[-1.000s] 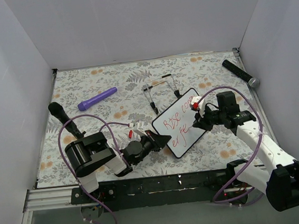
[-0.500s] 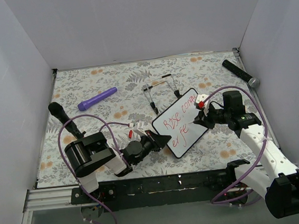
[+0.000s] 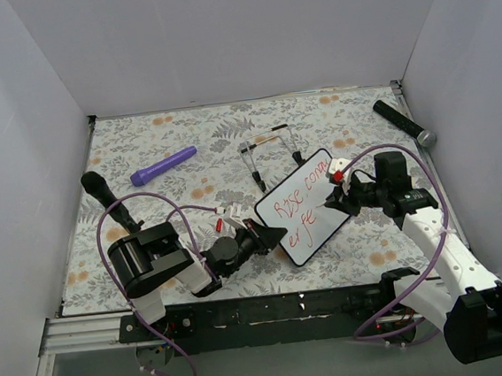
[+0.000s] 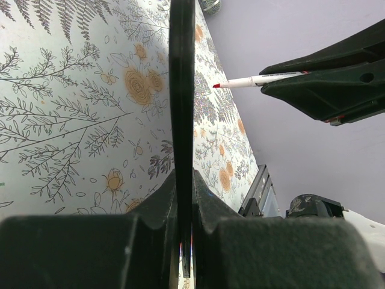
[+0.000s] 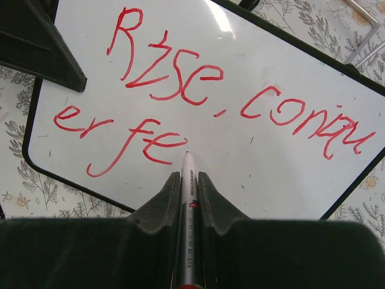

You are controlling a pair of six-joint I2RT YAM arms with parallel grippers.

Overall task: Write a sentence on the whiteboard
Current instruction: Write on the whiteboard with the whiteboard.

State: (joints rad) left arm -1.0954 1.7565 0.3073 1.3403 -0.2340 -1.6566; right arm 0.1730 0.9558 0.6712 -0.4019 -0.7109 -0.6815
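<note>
The right gripper (image 3: 333, 200) has shifted right, clamping the marker (image 5: 187, 161), tip off the whiteboard (image 5: 252, 162) after "fe"; left gripper (image 4: 183, 180) pinches its edge. Mid-sentence; next likely: touch down, write "a".

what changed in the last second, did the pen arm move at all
The right gripper, shut on the marker, shifted slightly rightward, so more of the top line of the sentence shows. Nothing was picked up or released. The left gripper stayed clamped on the edge of the whiteboard; the board, wire stand and purple stick did not move.
</note>
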